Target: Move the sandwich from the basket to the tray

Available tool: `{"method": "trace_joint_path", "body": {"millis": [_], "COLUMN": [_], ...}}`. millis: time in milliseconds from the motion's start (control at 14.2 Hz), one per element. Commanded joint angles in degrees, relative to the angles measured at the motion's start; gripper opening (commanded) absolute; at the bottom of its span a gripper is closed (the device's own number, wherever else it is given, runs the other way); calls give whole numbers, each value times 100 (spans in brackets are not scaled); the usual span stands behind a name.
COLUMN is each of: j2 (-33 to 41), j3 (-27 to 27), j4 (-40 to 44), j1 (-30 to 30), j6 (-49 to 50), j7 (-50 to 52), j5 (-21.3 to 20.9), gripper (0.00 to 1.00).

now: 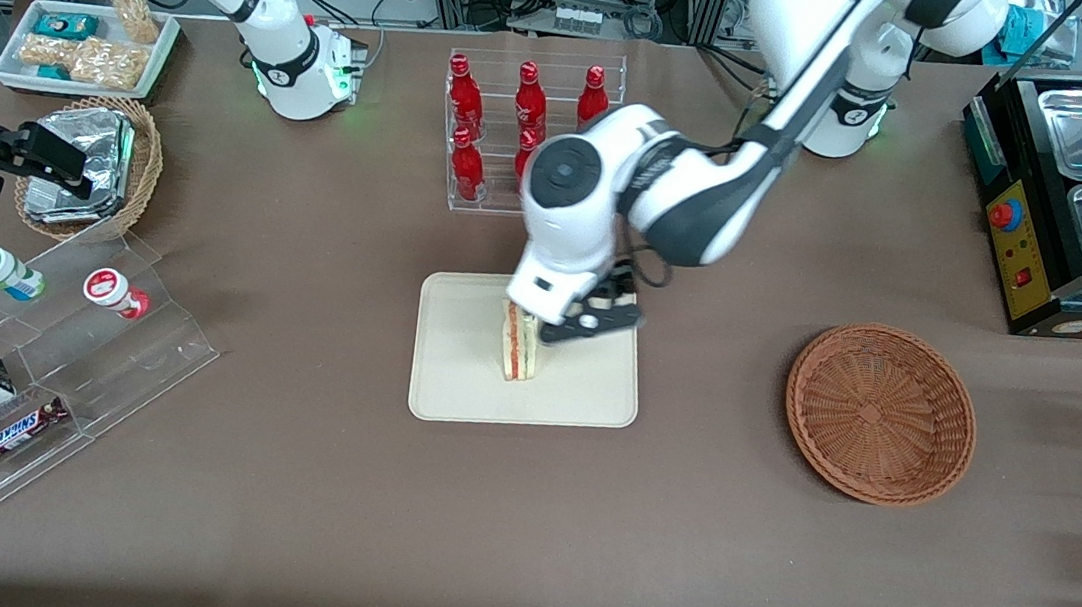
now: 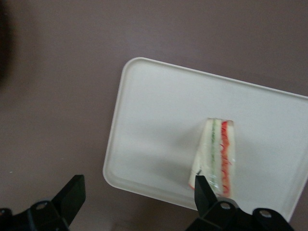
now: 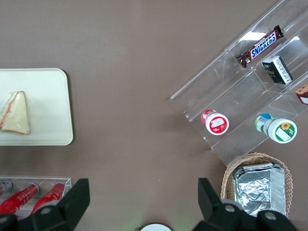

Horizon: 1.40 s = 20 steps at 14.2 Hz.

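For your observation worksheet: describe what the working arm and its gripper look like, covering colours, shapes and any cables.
The working arm has glossy white rounded shells with dark grey joint sections and a round grey cap. Thin black cables loop near its wrist. The gripper, above the tray, has black angular fingers.

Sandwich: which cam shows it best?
Right wrist view: the sandwich lies unobstructed on the tray. In the left wrist view the open gripper overlaps it; in the front view the arm partly hides it.

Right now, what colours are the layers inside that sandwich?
White bread with a red and a green stripe, clearest in the left wrist view: sandwich below the open gripper.
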<state>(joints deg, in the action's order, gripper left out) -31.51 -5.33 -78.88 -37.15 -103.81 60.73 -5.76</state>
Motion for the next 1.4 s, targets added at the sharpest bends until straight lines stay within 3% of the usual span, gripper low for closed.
{"method": "trace_joint_path", "body": {"millis": [0, 351, 632, 1193, 1333], "j2": [661, 1514, 2200, 3009, 3106], "j3": [-38, -38, -38, -46, 14], "j4": [-1030, -2015, -2526, -2474, -2282], "j1": [461, 1428, 2271, 3660, 3715], "j6": [-51, -42, 237, 1275, 1425], "j7": [-752, -2195, -3600, -5763, -6256], "j5": [22, 101, 408, 681, 664], "gripper": [100, 100, 100, 100, 100]}}
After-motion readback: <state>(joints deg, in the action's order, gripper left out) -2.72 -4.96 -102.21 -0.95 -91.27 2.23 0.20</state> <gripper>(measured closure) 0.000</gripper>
